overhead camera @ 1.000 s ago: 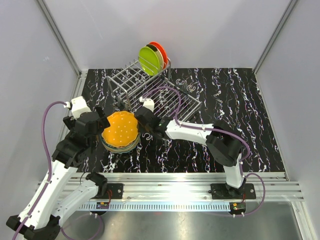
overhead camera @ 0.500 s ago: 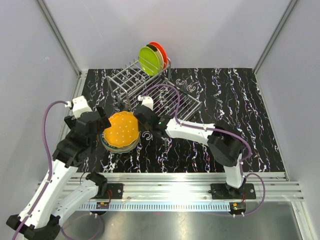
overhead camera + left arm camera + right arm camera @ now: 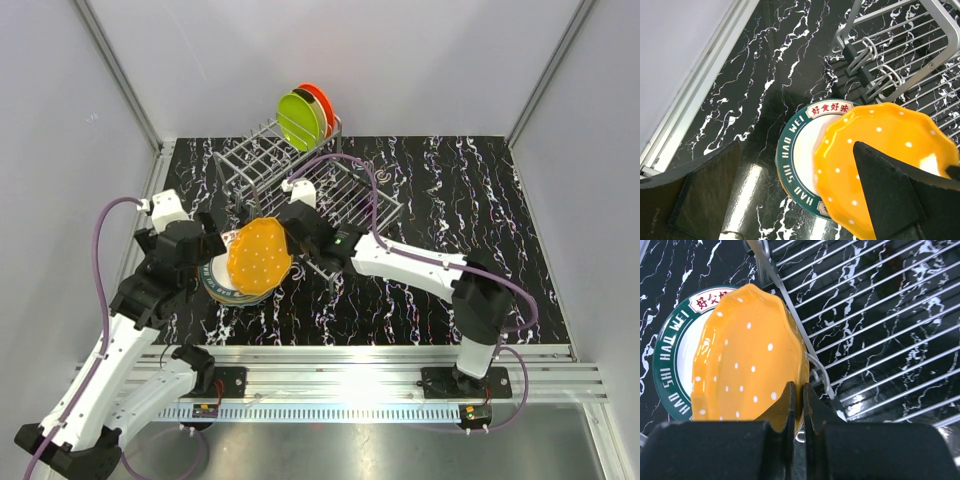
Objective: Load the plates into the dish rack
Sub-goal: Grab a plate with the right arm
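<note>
Top external alone shows lime plate [image 3: 299,121], red plate [image 3: 323,101] standing in rack [image 3: 246,166].

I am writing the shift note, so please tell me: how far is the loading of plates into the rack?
Done: the lime green plate and the red-orange plate stand in the dish rack. In hand: the right hand is shut on the dotted orange plate, tilted above the teal-rimmed white plate; the left hand is open. Left: both of these plates and any beneath them.
</note>
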Controlling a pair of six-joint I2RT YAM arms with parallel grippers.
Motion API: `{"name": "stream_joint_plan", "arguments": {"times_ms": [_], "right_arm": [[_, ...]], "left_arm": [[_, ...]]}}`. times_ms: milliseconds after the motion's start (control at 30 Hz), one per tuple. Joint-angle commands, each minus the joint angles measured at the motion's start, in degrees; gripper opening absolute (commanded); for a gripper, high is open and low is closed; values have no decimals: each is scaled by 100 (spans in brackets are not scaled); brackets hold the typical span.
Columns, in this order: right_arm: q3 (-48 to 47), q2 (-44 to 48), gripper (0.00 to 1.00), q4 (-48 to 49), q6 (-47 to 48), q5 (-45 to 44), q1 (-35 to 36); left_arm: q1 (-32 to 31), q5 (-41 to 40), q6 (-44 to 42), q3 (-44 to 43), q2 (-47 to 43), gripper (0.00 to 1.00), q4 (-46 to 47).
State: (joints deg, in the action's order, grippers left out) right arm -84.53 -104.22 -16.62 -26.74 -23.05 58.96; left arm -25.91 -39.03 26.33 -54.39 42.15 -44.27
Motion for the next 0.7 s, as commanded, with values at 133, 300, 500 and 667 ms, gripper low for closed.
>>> {"name": "stream_joint_plan", "arguments": {"times_ms": [133, 300, 500, 667], "right_arm": [[252, 859, 0, 608, 204, -428, 46], [490, 1053, 0, 669, 362, -762, 45], [806, 1378, 0, 748, 354, -868, -24], [1298, 1633, 0, 906, 152, -868, -156]], "left_arm": [[25, 299, -154, 60, 135, 99, 349], [33, 466, -224, 60, 250, 99, 375], [25, 826, -312, 87, 346, 99, 463], [34, 1028, -409, 52, 575, 99, 472]]}}
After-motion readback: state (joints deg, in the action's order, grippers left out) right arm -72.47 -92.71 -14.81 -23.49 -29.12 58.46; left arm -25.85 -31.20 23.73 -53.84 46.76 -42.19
